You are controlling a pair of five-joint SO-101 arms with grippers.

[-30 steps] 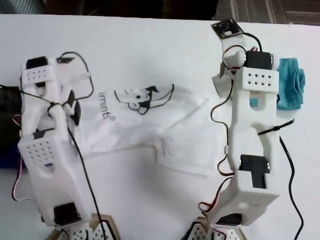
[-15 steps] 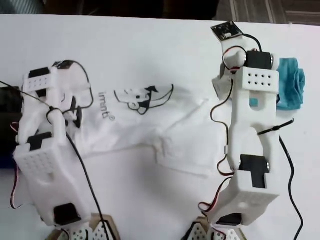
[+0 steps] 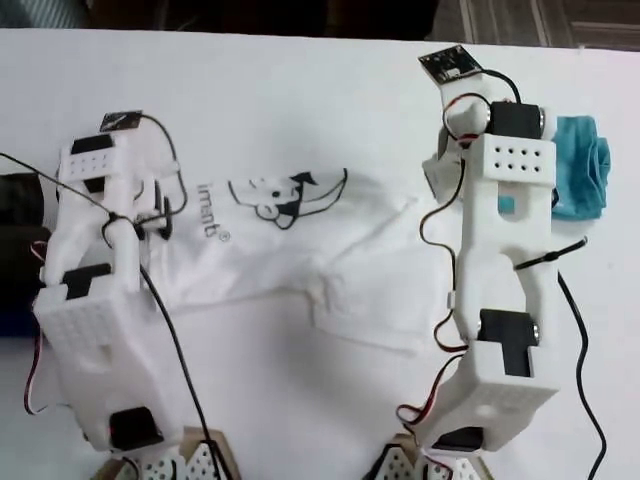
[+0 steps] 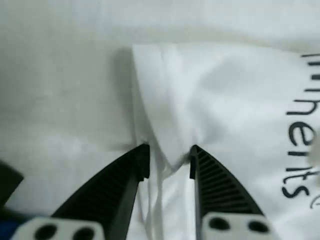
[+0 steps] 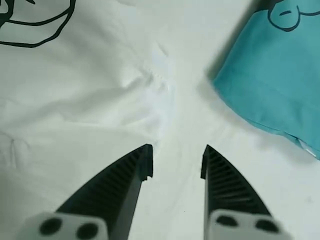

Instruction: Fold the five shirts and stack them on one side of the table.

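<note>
- The left arm [image 3: 95,320] stands at the near left of the white counter [image 3: 300,90], bent over the left end of the white shirt.
- The left pincer [image 4: 167,160] is released. Its two black jaws are apart and straddle a folded corner at the left end of the white shirt [image 3: 300,250], with cloth lying between the tips. The cloth wrinkles against one jaw.
- The white shirt lies flat in the middle of the counter, between the two arms. Its long axis runs left to right. The printed side faces up: black lettering sits near the left end and a black line drawing just right of it, toward the far edge. A loose flap of the shirt points to the near right.
- The right arm [image 3: 505,230] stretches from the near edge toward the far side, over the shirt's right end.
- The right pincer [image 5: 175,160] is released, jaws apart with nothing between them. It hovers over bare counter between the white shirt's right edge and the teal shirt.
- The teal shirt [image 3: 585,165] lies folded at the far right of the counter, partly hidden by the right arm and apart from the white shirt.
</note>
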